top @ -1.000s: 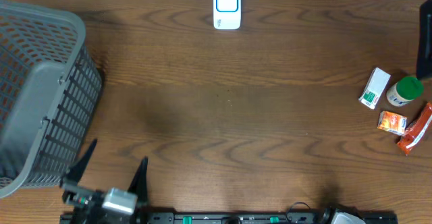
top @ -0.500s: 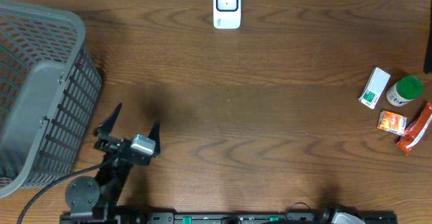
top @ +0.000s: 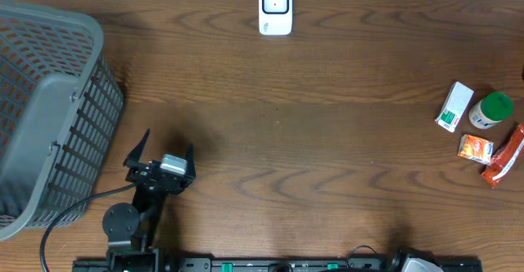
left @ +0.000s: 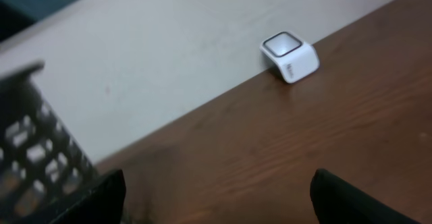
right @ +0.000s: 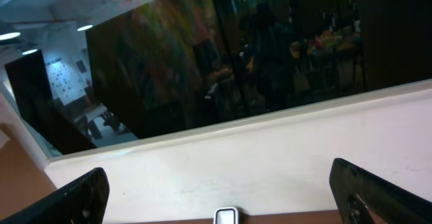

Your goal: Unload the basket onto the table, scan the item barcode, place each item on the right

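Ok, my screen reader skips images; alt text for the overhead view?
Wooden table with a white scanner at its far edge, a grey basket at left, small packaged items at right, and the left gripper open beside the basket.

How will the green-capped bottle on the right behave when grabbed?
The green-capped bottle looks rigid and round, so it may slip in a pinch grip. Apparently upright, it could tip if nudged and then roll.

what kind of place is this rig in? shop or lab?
Probably a mock checkout bench in a lab, not a real shop: a white barcode scanner at the far edge of the wooden table, a grey plastic basket on the left, and small grocery packets on the right.
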Available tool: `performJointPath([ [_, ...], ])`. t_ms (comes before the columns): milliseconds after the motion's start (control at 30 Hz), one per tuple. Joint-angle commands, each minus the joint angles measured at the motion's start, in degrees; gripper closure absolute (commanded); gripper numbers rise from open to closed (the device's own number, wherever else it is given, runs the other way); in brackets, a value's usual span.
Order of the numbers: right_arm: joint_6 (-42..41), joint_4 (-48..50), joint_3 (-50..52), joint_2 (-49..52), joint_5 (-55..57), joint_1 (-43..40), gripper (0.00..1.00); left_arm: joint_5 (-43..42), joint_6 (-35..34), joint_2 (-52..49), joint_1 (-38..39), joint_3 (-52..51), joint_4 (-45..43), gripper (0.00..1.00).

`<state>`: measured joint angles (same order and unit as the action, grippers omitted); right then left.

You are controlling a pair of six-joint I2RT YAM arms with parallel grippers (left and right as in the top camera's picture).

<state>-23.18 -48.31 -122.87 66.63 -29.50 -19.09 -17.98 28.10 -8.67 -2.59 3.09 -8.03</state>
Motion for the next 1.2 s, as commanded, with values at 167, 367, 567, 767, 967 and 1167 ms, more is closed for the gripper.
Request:
performJointPath([
  [167,-1.05,1.44,3.82,-0.04,1.18,0.46,0.01,9.81,-22.6,0.22,-0.24,-2.86,-0.57,0.14],
  [367,-1.05,3.91,8.74,-0.98,1.14,2.54,0.01,12.81,-25.33,0.2,-0.24,-2.86,0.68,0.14],
  [567,-0.63,6.38,17.53,-8.31,5.99,10.91,0.01,13.75,-25.42,0.2,-0.24,-2.86,4.04,0.14],
  [767,0.11,6.05,18.53,-13.25,10.14,12.48,0.01,13.75,-25.4,0.2,-0.24,-2.86,5.03,0.13],
  [967,1.16,4.61,18.53,-14.36,10.14,12.5,0.01,13.75,-25.4,0.2,-0.24,-2.86,9.94,0.14],
  [1167,1.25,3.52,18.8,-14.4,9.92,12.5,0.01,13.77,-25.4,-0.13,-0.24,-2.84,11.72,0.14],
])
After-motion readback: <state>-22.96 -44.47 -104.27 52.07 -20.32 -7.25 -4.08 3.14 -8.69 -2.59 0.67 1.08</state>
